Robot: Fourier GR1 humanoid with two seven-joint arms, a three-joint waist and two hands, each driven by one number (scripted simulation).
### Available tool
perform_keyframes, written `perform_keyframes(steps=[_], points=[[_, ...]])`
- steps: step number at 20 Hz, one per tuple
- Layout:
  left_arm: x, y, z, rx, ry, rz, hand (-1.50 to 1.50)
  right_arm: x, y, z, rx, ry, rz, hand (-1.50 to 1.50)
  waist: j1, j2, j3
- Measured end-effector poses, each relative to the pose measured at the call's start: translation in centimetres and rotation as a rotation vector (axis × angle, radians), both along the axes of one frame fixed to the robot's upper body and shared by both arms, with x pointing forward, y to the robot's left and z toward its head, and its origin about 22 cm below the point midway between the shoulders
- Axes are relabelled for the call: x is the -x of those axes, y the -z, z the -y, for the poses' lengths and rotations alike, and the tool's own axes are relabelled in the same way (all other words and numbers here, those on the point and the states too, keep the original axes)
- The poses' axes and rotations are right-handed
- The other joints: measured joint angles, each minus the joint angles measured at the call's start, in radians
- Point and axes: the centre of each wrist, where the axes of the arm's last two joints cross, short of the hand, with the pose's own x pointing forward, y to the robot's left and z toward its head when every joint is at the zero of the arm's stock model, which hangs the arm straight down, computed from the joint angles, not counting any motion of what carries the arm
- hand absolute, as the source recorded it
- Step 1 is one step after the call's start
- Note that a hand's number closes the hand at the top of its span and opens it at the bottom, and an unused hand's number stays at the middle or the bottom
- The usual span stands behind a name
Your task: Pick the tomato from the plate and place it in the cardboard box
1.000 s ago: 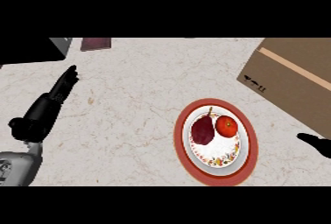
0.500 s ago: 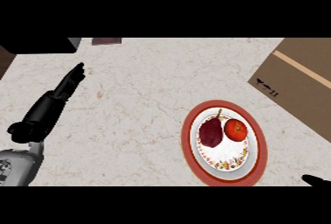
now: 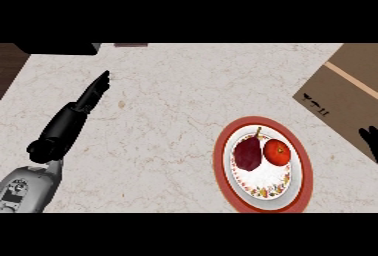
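Counter [image 3: 170, 150]: pale marbled surface filling most of the head view; carries every item listed below.

Cardboard box [image 3: 347, 95]: brown, at the right edge in the upper part of the view, cut off by the frame. A lighter strip runs across its top face and a small black marking sits near its lower left corner. It stands near the plate, apart from it.

Left forearm and left hand [image 3: 74, 117]: grey forearm enters at the lower left corner; the black hand extends diagonally up and to the right over the counter. Fingers are straight and extended, holding nothing. The hand is well apart from the plate.

Plate [image 3: 225, 172]: round, red outer rim, white inner part with a patterned border along its lower edge. Located lower right of centre, on the counter.

Dark red item [image 3: 248, 152]: elongated, with a thin stem pointing upward; lies on the left half of the plate's white part, just beside the tomato.

Tomato [image 3: 277, 152]: red, round, small green spot on top. Rests on the right half of the plate's white part, between the dark red item and the plate's rim. No hand is touching it.

Right hand [image 3: 370, 142]: only a small black portion shows at the right edge, in front of the box's lower part. Finger state cannot be determined.
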Motion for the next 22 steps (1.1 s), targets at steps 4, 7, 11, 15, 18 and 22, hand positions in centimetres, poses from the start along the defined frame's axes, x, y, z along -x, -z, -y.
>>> perform_keyframes(steps=[4,7,11,15,18,22], points=[[-0.5,0.1,0.6,-0.002,0.014,-0.002,0.00,-1.3,-0.3,-2.2,0.042,0.022,-0.088,-1.50,0.009,0.002,0.000],[-0.3,0.3,0.6,0.000,0.014,-0.002,0.00,-2.4,-0.3,-3.8,0.032,0.010,-0.122,-1.50,0.011,0.000,0.001],[-0.7,0.4,-0.1,-0.003,0.005,-0.006,0.00,-4.1,0.7,-6.2,0.010,-0.011,-0.149,-1.50,0.005,-0.001,0.001],[-0.7,0.8,-0.2,0.003,-0.001,-0.006,0.00,-5.6,1.8,-8.1,-0.002,-0.025,-0.185,-1.50,-0.005,-0.003,0.002],[-0.7,0.9,0.0,0.004,-0.006,-0.010,0.00,-6.5,2.8,-8.9,0.022,-0.010,-0.197,-1.50,-0.011,-0.005,0.002],[-0.5,0.6,-0.8,0.004,-0.015,-0.014,0.00,-7.5,3.7,-9.7,0.051,0.016,-0.195,-1.50,-0.016,-0.006,0.003]])
